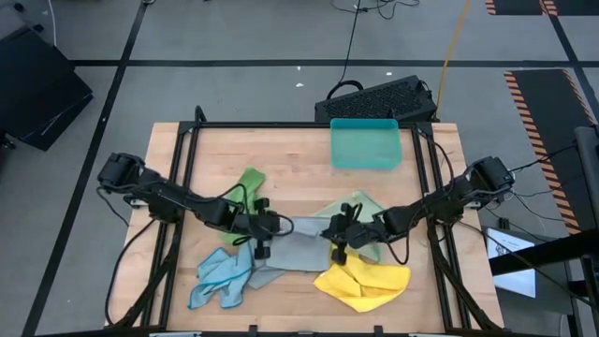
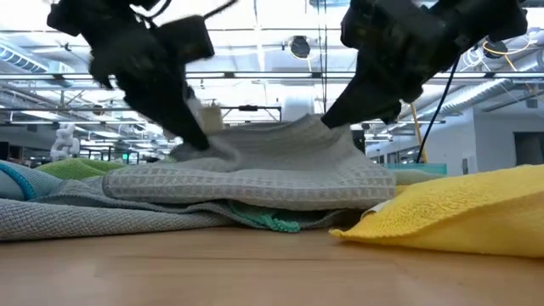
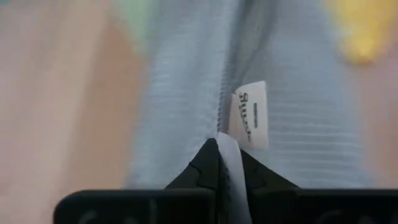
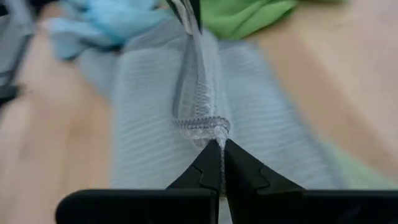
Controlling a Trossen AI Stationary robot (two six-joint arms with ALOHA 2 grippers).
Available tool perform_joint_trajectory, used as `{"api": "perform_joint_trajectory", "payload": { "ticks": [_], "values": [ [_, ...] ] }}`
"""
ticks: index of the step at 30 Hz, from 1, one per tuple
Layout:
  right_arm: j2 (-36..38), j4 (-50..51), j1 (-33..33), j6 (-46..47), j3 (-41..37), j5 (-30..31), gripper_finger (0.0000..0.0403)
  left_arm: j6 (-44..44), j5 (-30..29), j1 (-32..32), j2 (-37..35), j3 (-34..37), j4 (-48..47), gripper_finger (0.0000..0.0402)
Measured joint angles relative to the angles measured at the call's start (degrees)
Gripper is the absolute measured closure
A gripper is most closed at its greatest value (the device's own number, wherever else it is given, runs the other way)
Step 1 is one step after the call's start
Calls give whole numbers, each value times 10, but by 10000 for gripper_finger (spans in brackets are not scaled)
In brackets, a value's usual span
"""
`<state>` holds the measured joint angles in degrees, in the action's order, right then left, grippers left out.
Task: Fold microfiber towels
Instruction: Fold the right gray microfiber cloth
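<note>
The grey towel is being pinched at opposite edges, clamped by the left gripper and the right gripper, above the table.

One towel lies mid-worktop between both hands, other towels beside it; the tray sits behind.

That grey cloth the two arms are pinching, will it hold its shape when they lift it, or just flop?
Probably flop: the grey towel sags between the left gripper and right gripper, each shut on an edge. It looks light, since thin pinches raise it. Its waffle weave likely grips rather than slips, and it may drag the yellow towel it touches.
</note>
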<state>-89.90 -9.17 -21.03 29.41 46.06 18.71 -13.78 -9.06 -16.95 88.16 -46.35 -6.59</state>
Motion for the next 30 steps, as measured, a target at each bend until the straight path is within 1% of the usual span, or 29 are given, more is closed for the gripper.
{"api": "perform_joint_trajectory", "payload": {
  "ticks": [3, 5, 7, 12, 15, 16, 18, 22, 23, 24, 26, 30],
  "values": [
    [-1, -18, -9, -1, 0, -65, 399, 14, 77, -17, 1, 0, 13, 386],
    [0, -36, -16, -5, 0, -88, 399, 34, 89, -31, -1, 0, 25, 391],
    [0, -47, -21, -10, 0, -85, 399, 47, 77, -41, -5, 0, 24, 396],
    [0, -26, -21, 2, 0, -34, 399, 48, -4, -35, -9, 0, 10, 386],
    [0, -1, -17, 24, 0, -9, 399, 49, -9, -20, -9, 0, 3, 390],
    [0, 5, -15, 27, 0, -5, 399, 52, 1, -15, -9, 0, 2, 394],
    [0, 5, -15, 28, 0, -15, 399, 69, 46, -13, -9, 0, 9, 396],
    [0, -23, -29, 8, 0, -87, 399, 104, 188, -38, -9, 0, 67, 387],
    [0, -37, -33, -1, 1, -106, 399, 110, 214, -46, -9, 0, 81, 386],
    [0, -51, -37, -8, 1, -122, 399, 115, 228, -55, -9, 0, 94, 385],
    [0, -76, -43, -25, 1, -139, 399, 122, 232, -71, -9, 0, 111, 387],
    [0, -111, -48, -47, 1, -152, 399, 124, 233, -90, -21, 0, 117, 396]
  ]
}}
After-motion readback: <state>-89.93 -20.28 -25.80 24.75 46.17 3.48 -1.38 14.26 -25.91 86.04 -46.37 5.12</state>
